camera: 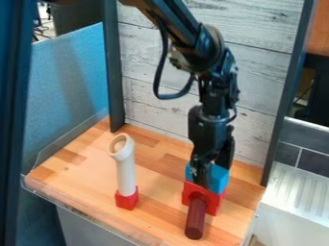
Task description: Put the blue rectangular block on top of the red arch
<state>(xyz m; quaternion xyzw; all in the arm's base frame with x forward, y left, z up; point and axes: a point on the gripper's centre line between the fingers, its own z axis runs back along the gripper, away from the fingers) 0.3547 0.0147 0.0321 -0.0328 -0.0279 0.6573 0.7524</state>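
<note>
Blue block (220,179) on top of the red arch (212,203), with the black claw (212,169) down at it. The claw's open wide, not squeezed tight. Dark red stick (195,221) at the arch's front. White tube (126,168) upright on a little red block (127,199).

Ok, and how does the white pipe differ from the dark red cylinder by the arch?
The white pipe stands upright on a small red block; the dark red cylinder points toward the camera from the red arch. The pipe bends at its open top, while the cylinder's visible part is straight with a closed near end. The pipe also looks longer than what shows of the cylinder. Both are long and round.
</note>
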